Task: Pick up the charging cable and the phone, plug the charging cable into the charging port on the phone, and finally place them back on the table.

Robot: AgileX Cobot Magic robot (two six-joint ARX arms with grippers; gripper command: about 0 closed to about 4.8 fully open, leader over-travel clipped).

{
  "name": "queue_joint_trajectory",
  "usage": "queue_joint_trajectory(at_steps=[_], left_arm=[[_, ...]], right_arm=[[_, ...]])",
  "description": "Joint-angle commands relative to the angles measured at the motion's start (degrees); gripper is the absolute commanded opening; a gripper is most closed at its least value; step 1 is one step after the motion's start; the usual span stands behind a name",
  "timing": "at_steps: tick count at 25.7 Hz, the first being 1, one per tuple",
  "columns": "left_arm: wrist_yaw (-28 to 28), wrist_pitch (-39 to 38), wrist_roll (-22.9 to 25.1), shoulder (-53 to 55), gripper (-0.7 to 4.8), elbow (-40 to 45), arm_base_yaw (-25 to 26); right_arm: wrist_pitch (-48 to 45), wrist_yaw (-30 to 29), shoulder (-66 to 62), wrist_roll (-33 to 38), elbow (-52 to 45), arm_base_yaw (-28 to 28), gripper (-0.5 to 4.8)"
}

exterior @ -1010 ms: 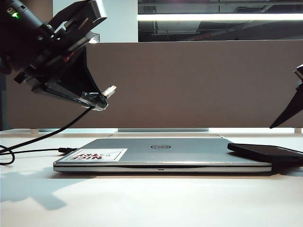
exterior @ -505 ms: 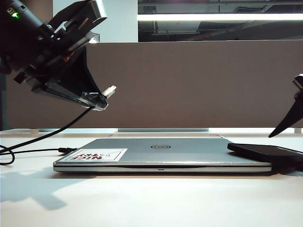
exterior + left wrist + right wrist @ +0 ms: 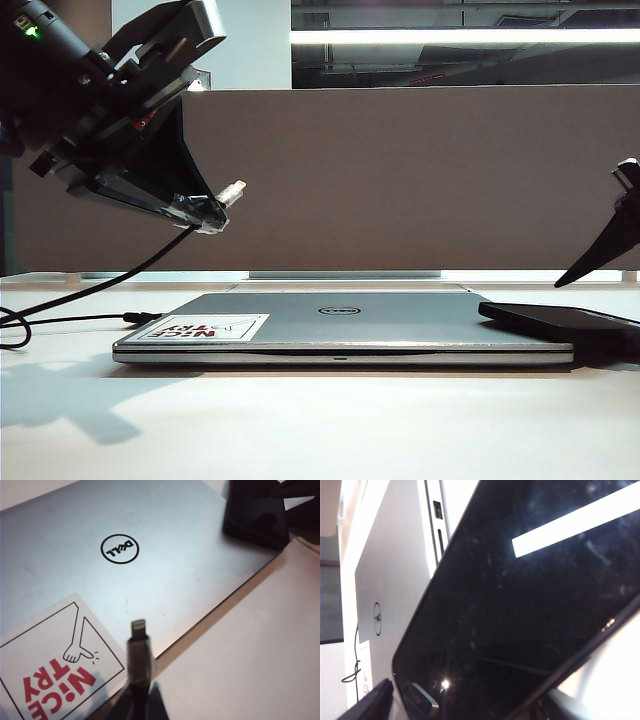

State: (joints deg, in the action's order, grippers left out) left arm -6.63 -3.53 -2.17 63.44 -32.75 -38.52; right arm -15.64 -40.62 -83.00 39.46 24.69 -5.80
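Halfway through the pick-up step, by the look of it. At upper left of the exterior view, left gripper (image 3: 205,212) raised above the white table (image 3: 320,420), clamped shut on the charging cable (image 3: 100,280) just behind its silver-white plug tip (image 3: 233,188), the black cord trailing down toward the left edge. In the left wrist view, same plug (image 3: 138,628) pointing out over the silver Dell laptop (image 3: 125,555) and its red-lettered sticker (image 3: 55,675). At the right edge of the exterior view, right gripper (image 3: 610,250) hanging spread wide around the black phone (image 3: 560,322), which lies tilted, one end propped on the laptop's right end. In the right wrist view, glossy phone face (image 3: 520,610) filling the frame, one fingertip (image 3: 372,702) at lower left. Next, probably: close on the phone's edges, lift, then bring the charging port, not visible here, in line with the plug.
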Motion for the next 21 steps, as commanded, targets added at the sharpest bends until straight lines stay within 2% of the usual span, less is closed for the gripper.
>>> queue_joint_trajectory(at_steps=[1,11,13,14,21], left_arm=[[0.00,1.09,0.26,-0.17,-0.06,-0.02,-0.04],[0.00,1.07,0.26,-0.17,-0.06,-0.02,-0.04],[0.00,1.07,0.26,-0.17,-0.06,-0.02,-0.04],[0.00,1.07,0.26,-0.17,-0.06,-0.02,-0.04],[0.00,1.07,0.26,-0.17,-0.06,-0.02,-0.04]], right_arm=[[-1.29,-0.13,-1.27,0.00,0.04,0.07,3.65],[-4.81,-0.28,-4.70,-0.02,0.04,0.09,3.63],[-4.81,-0.26,-4.70,-0.04,0.04,0.09,3.48],[-5.25,-0.37,-4.70,-0.04,0.04,0.09,3.22],[-5.86,-0.55,-4.70,-0.07,0.04,0.17,3.23]])
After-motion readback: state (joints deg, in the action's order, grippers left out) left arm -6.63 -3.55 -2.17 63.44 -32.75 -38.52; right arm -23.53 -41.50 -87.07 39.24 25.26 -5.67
